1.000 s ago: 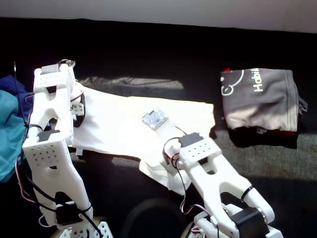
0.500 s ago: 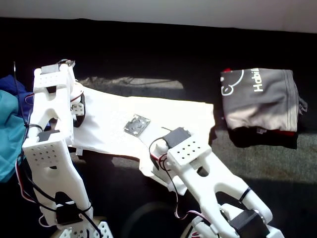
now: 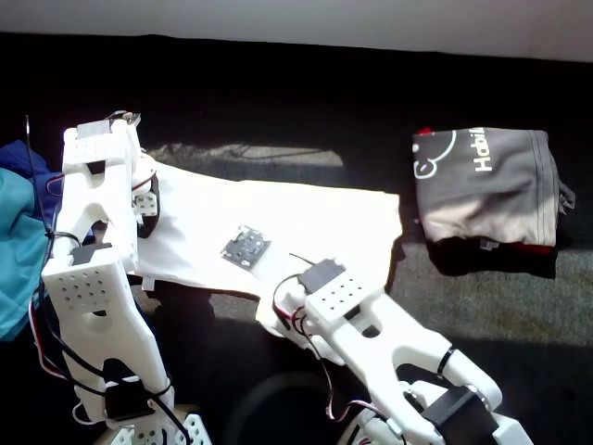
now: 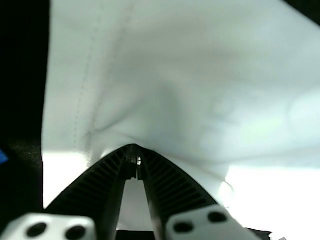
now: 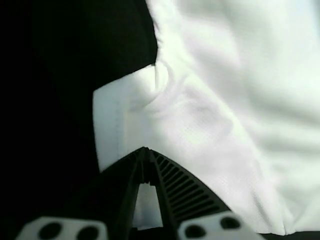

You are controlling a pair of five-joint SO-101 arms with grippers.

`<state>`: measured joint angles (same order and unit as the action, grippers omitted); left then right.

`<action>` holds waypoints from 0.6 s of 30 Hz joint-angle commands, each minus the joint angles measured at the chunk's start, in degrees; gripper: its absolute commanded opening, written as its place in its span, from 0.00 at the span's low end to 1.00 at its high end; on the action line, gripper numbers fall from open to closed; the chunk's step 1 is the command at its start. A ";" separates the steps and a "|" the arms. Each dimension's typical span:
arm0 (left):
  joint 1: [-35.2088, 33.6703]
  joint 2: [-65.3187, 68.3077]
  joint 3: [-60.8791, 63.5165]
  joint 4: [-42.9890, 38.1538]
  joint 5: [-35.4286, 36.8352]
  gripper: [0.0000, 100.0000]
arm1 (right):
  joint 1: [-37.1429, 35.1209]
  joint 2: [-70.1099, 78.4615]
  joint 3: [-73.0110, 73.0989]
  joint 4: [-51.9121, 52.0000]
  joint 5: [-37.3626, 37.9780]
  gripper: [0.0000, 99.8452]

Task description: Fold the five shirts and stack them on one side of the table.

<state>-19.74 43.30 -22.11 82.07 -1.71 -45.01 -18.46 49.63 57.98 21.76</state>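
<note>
Shirt [image 3: 306, 218] hems seemingly in left gripper [image 4: 134, 159], right gripper [image 5: 145, 154]; dark table [image 3: 278, 102] alongside.

The left arm [image 3: 93, 241] stands bent at the left, the right arm [image 3: 371, 320] leans toward the middle, and the left gripper [image 4: 134, 161] and the right gripper [image 5: 145, 151] each pinch the white shirt [image 3: 306, 218] with closed jaws.

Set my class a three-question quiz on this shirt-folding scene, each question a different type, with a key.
1. True or false: the white shirt is already folded and stacked on the grey shirt.
2. What is the left gripper shut on? A) white shirt B) grey shirt C) nothing
3. On which arm's side of the table does the folded grey shirt lie?
Key: 1 false, it lies spread out, apart from it; 2 A; 3 the right arm.
</note>
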 commanded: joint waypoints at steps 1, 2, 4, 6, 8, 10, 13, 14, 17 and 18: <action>-1.19 -0.04 0.13 -2.37 0.18 0.01 | -3.30 0.92 0.66 0.04 -0.44 0.01; -1.19 -0.04 0.13 -2.37 0.18 0.01 | -3.56 1.01 1.10 0.48 -0.44 0.01; -1.19 -0.04 0.13 -2.37 0.18 0.01 | -3.56 1.01 1.27 0.66 -0.44 0.01; -1.19 -0.04 0.13 -2.37 0.18 0.01 | -3.56 1.54 1.54 0.57 -0.44 0.01; -1.19 -0.04 0.04 -2.37 0.18 0.01 | -3.47 1.45 1.80 -0.13 -0.35 0.01; -1.19 -0.04 0.04 -2.37 0.18 0.01 | -2.59 0.84 1.01 1.71 -0.35 0.01; -1.19 -0.04 0.04 -2.37 0.18 0.01 | -0.04 -0.04 -4.18 7.25 -0.35 0.01; -1.19 -0.04 0.04 -2.37 0.18 0.01 | 1.10 -0.84 -5.85 9.36 -0.35 0.01; -1.19 -0.04 0.04 -2.37 0.18 0.01 | 3.21 -4.35 -9.54 14.90 -0.35 0.01; -1.19 -0.04 0.04 -2.37 0.18 0.01 | 3.38 -5.58 -10.07 16.31 -0.35 0.02</action>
<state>-19.74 43.30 -22.11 82.07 -1.71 -43.34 -19.87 43.38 69.93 21.76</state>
